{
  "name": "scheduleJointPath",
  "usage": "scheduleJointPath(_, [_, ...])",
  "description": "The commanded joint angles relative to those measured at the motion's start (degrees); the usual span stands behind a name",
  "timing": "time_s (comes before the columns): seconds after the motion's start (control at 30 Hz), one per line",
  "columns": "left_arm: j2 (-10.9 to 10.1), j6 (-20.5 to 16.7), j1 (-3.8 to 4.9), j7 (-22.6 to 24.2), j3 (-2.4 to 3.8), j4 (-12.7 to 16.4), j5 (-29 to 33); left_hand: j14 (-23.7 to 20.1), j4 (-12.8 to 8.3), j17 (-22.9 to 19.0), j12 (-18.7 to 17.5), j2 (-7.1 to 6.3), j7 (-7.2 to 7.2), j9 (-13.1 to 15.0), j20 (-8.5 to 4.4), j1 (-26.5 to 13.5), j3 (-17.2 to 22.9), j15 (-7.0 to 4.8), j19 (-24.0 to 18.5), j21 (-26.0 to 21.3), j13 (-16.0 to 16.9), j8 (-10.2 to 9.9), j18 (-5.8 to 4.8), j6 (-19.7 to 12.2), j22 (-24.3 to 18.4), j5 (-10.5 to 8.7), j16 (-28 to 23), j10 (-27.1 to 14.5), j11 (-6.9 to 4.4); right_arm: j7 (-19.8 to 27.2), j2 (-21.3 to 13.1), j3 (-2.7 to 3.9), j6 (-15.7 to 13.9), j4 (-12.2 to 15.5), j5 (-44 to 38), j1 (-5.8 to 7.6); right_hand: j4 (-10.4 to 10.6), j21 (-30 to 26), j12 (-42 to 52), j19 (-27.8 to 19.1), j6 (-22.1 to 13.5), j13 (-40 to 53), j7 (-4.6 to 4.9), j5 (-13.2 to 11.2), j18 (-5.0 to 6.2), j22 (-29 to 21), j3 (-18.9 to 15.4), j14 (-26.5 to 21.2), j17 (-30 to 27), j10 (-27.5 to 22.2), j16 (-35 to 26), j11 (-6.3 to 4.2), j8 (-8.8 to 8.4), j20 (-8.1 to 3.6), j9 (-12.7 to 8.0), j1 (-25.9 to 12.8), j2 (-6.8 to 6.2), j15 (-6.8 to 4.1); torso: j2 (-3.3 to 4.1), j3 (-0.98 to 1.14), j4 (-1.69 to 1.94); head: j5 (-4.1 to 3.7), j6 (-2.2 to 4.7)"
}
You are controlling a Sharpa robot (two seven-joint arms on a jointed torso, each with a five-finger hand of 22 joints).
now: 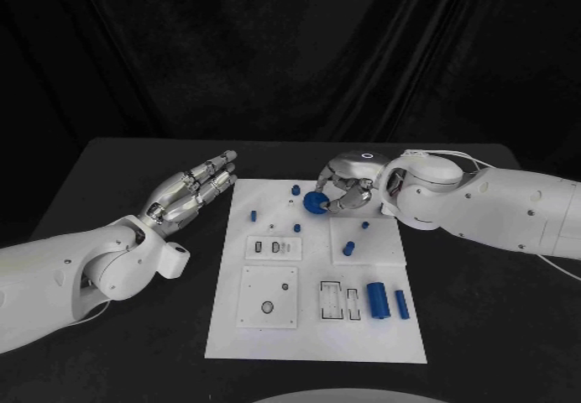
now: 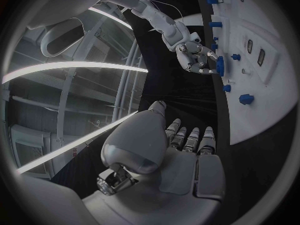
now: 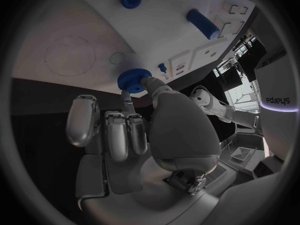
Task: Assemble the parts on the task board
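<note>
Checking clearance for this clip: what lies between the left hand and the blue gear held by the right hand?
In the head view, bare white task board and one small blue peg lie between the left hand and the blue gear, held by the right hand.

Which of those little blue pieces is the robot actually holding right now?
The round toothed blue wheel, pinched in the fingers of the right hand over the far end of the white board. The other blue pieces lie untouched on the board.
</note>
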Motion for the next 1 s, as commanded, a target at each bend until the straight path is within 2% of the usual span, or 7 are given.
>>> scheduleJointPath(0.03, [0.19, 0.79, 0.02, 7.72, 0.04, 0.01, -0.02, -0.02, -0.06, -0.05, -0.37, -0.05, 0.49, 0.08, 0.55, 0.67, 0.27, 0.41, 0.04, -0.19, -0.08, 0.18, 0.99, -0.04, -0.07, 0.2, -0.21, -0.07, 0.38, -0.38, 1.51, 0.04, 1.34, -1.22, 0.39, 0.1, 0.12, 0.04, 0.15, 0.37, 2.5, 15.08, -2.69, -0.29, -0.92, 9.47, 0.1, 5.95, 15.1, 5.96, 0.31, 0.28, 0.55, 0.16, 11.73, 0.03, 0.27, 0.33, 0.03, 0.01, -0.05, -0.17, -0.08])
scheduleJointPath(0.43, [0.81, 1.23, 0.02, 7.4, 0.04, -0.13, -0.02, -0.02, -0.19, -0.05, -0.37, -0.04, 0.54, 0.06, 0.62, 0.69, 0.44, 0.47, 0.04, -0.19, -0.08, 0.15, 1.0, -0.18, -0.07, 0.22, -0.21, -0.07, 0.44, 0.94, 6.87, 0.04, 1.1, -5.18, -0.66, 0.04, 0.01, -0.39, 0.15, 0.21, 2.1, 15.08, -2.37, -1.75, -0.85, 9.46, 0.24, 5.93, 15.05, 5.96, 0.25, 0.58, 0.01, 0.36, 11.59, 0.1, 0.3, 0.58, 0.04, 0.03, 0.04, -0.6, -0.15])
scheduleJointPath(0.67, [0.68, 1.44, 0.02, 7.07, 0.04, 0.4, -0.02, -0.02, -0.23, -0.05, -0.37, -0.02, 0.56, 0.05, 0.65, 0.7, 0.52, 0.51, 0.04, -0.19, -0.08, 0.15, 1.0, -0.21, -0.07, 0.22, -0.21, -0.07, 0.46, 1.06, 8.01, 0.04, 0.88, -6.17, -1.04, 0.02, 0.09, -0.9, 0.15, 0.01, 1.6, 15.08, -2.13, -3.36, -0.76, 9.39, 0.18, 5.87, 14.83, 5.96, 0.0, 0.79, -0.58, 0.54, 11.41, -0.13, 0.33, 0.76, -0.08, 0.05, 0.03, -0.5, -0.38])
scheduleJointPath(0.83, [0.71, 1.51, 0.02, 6.97, 0.04, 0.19, -0.02, -0.02, -0.23, -0.05, -0.37, -0.02, 0.56, 0.05, 0.65, 0.7, 0.52, 0.51, 0.04, -0.19, -0.08, 0.15, 1.0, -0.21, -0.07, 0.22, -0.21, -0.07, 0.46, 1.03, 8.42, 0.04, 0.94, -6.38, -1.11, 0.01, 0.16, -1.21, 0.15, -0.11, 1.17, 15.08, -2.0, -4.22, -0.71, 9.34, 0.14, 5.83, 14.72, 5.96, -0.13, 0.87, -1.03, 0.65, 11.26, -0.27, 0.37, 0.86, -0.07, 0.11, -0.14, -0.43, -0.29])
scheduleJointPath(0.87, [0.72, 1.52, 0.02, 6.96, 0.04, 0.15, -0.02, -0.02, -0.3, -0.05, -0.37, -0.03, 0.6, 0.05, 0.71, 0.69, 0.61, 0.57, 0.04, -0.19, -0.08, 0.14, 1.01, -0.23, -0.07, 0.21, -0.21, -0.07, 0.51, 1.04, 8.44, 0.04, 0.95, -6.39, -1.11, 0.01, 0.23, -1.6, 0.15, -0.25, 0.35, 15.08, -1.79, -4.78, -0.64, 9.26, 0.13, 5.78, 14.58, 5.96, -0.31, 0.97, -1.73, 0.73, 10.98, -0.38, 0.35, 0.94, -0.08, 0.11, -0.14, -0.44, -0.29])
scheduleJointPath(0.93, [0.74, 1.55, 0.02, 6.93, 0.04, 0.06, -0.02, -0.02, -0.3, -0.05, -0.37, -0.03, 0.6, 0.05, 0.71, 0.69, 0.61, 0.57, 0.04, -0.19, -0.08, 0.14, 1.01, -0.23, -0.07, 0.21, -0.21, -0.07, 0.51, 1.1, 8.45, 0.04, 0.92, -6.36, -1.12, 0.01, 0.51, -2.16, 0.15, -0.46, -1.71, 15.08, -1.28, -7.92, -0.55, 9.16, -0.06, 5.73, 14.43, 5.96, -0.49, 0.98, -3.66, 0.91, 10.22, -0.75, 0.28, 0.99, -0.08, 0.07, -0.07, -0.49, -0.28])
scheduleJointPath(1.0, [0.77, 1.6, 0.01, 6.89, 0.04, -0.02, -0.02, -0.02, -0.3, -0.05, -0.37, -0.03, 0.6, 0.05, 0.71, 0.69, 0.61, 0.57, 0.04, -0.19, -0.08, 0.14, 1.01, -0.23, -0.07, 0.21, -0.21, -0.07, 0.51, 1.14, 8.42, 0.04, 0.83, -6.29, -1.13, 0.01, 0.58, -2.43, 0.15, -0.54, -2.9, 15.08, -1.28, -9.7, -0.47, 9.11, -0.28, 5.71, 14.38, 5.96, -0.55, 0.71, -4.67, 0.82, 9.84, -0.86, 0.18, 0.85, -0.06, 0.09, -0.07, -0.39, -0.28])
